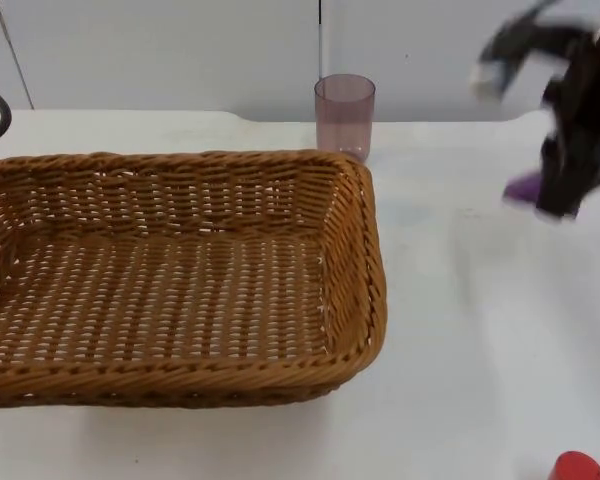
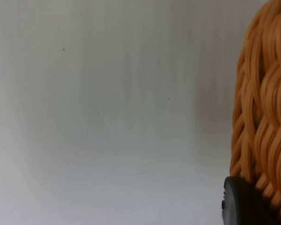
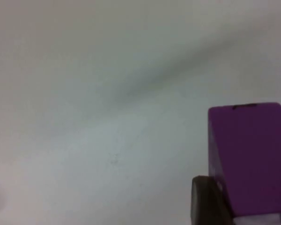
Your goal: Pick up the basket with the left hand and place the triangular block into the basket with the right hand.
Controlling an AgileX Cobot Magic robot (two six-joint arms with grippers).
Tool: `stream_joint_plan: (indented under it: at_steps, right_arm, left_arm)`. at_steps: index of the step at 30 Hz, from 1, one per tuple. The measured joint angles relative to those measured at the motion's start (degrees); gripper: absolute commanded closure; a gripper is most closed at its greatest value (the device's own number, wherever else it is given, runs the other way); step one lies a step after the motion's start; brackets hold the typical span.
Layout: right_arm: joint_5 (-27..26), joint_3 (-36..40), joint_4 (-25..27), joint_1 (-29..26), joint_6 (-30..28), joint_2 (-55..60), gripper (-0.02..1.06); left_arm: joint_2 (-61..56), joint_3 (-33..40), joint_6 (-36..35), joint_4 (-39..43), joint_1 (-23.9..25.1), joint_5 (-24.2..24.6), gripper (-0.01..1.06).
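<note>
Left end effector (image 2: 246,206): gripped the basket (image 1: 180,270) rim.
Right end effector (image 1: 552,200): above the desk (image 1: 480,330), clamped on the purple block (image 3: 250,159).

The right hand (image 1: 565,195) hangs above the table (image 1: 480,300) holding a purple block (image 3: 250,159), well apart from the wicker basket (image 1: 180,270). Between that hand and the basket's near rim lies bare white table. A translucent cup (image 1: 344,115) stands just behind the basket's far corner. A red object (image 1: 576,467) sits at the table's front edge, below the right hand.
</note>
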Motion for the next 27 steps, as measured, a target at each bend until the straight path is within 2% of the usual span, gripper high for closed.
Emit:
stream_joint_plan:
  at_steps: [3, 10, 12, 15, 18, 20, 23, 27]
  right_arm:
    - [1.5, 0.0, 0.0, 0.0, 6.6, -6.7, 1.05]
    - [2.5, 0.0, 0.0, 0.1, 14.3, -12.8, 1.05]
    - [3.5, 0.0, -0.1, 1.7, 18.0, -13.4, 1.05]
    - [3.6, 0.0, -0.1, 4.8, 19.3, -13.4, 1.05]
    - [2.6, -0.4, 0.1, 11.5, 19.9, -13.4, 1.05]
    - [2.0, -0.9, 0.4, 13.6, 19.7, -13.4, 1.05]
    - [-0.1, -3.7, 0.7, 20.8, 19.5, -12.7, 1.05]
    - [-1.1, -8.0, 0.8, 25.9, 19.5, -9.5, 1.05]
  left_arm:
    - [0.0, 0.0, 0.1, 0.0, 0.0, 0.0, 1.05]
    - [0.0, 0.0, 0.1, 0.0, 0.0, 0.0, 1.05]
    - [0.0, 0.0, 0.1, 0.0, 0.0, 0.0, 1.05]
    - [0.0, 0.0, 0.1, 0.0, 0.0, 0.0, 1.05]
    - [0.0, 0.0, 0.1, 0.0, 0.0, 0.0, 1.05]
    - [0.0, 0.0, 0.1, 0.0, 0.0, 0.0, 1.05]
    - [0.0, 0.0, 0.1, 0.0, 0.0, 0.0, 1.05]
    - [0.0, 0.0, 0.1, 0.0, 0.0, 0.1, 1.05]
